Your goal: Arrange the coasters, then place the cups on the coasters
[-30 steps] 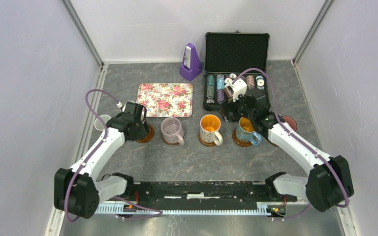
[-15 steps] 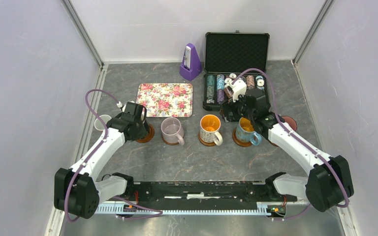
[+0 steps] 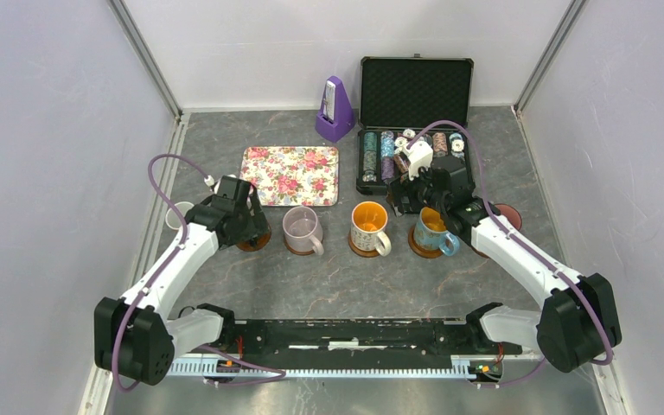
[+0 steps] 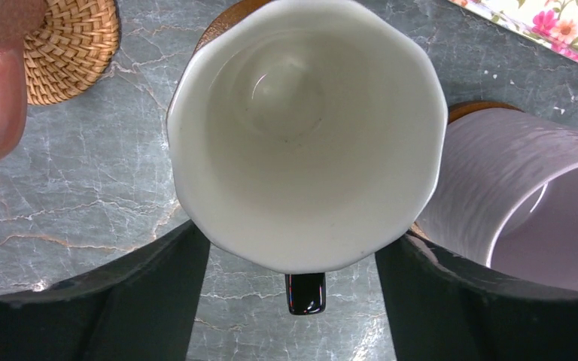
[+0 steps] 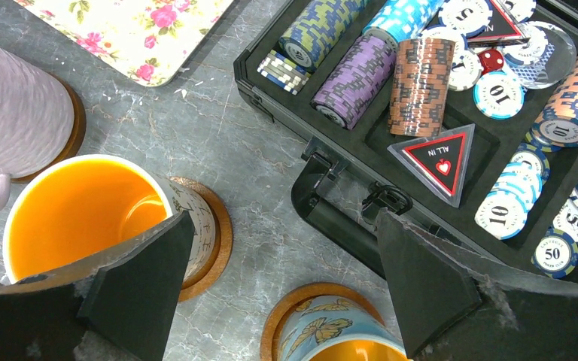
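A cup with a white inside (image 4: 305, 135) and a black handle (image 4: 305, 293) stands on a brown coaster (image 4: 222, 22). My left gripper (image 4: 293, 241) is open around it, one finger on each side of its rim. In the top view this gripper (image 3: 246, 220) hides the cup. To the right, a lilac mug (image 3: 301, 229), an orange-lined mug (image 3: 368, 226) and a blue butterfly mug (image 3: 432, 232) each stand on a coaster. My right gripper (image 5: 282, 248) hangs open and empty above the gap between the orange-lined mug (image 5: 75, 218) and the butterfly mug (image 5: 331, 338).
A pink cup (image 4: 4, 90) sits on a woven mat (image 4: 68, 45) at the far left. A reddish-brown cup stands on a coaster (image 3: 510, 213) behind my right arm. The floral tray (image 3: 290, 175), purple metronome (image 3: 335, 108) and open poker chip case (image 3: 415, 130) stand at the back.
My left gripper has opened and let go of the black-handled cup, which now stands on its coaster. The right arm has not moved.
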Controlling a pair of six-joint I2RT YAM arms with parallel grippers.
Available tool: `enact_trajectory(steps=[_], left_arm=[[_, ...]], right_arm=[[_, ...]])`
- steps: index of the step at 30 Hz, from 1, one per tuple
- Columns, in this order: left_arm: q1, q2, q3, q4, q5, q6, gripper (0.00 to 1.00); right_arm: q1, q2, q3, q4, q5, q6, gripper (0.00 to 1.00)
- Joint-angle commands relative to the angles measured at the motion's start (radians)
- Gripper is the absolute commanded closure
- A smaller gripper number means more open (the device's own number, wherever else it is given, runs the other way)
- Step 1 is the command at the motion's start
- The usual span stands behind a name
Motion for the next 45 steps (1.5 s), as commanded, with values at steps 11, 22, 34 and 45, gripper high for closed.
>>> enact_trajectory(steps=[11, 22, 34, 45], left_arm=[[-0.005, -0.064, 0.070, -0.037, 0.031, 0.040, 0.00], [0.013, -0.122, 0.174, -0.123, 0.078, 0.163, 0.00], [0.238, -0.016, 0.498, -0.325, 0.219, 0.353, 0.00], [0.351, 0.544, 1.150, -0.375, 0.446, 0.492, 0.00]], right_arm=[[-0.003, -0.014, 0.006, 0.017, -0.018, -0.003, 0.02], [-0.003, -0.006, 0.033, 0.011, -0.027, -0.012, 0.02], [-0.003, 0.019, 0.087, 0.003, -0.054, -0.026, 0.02], [-0.021, 0.100, 0.260, -0.003, -0.013, -0.116, 0.02]])
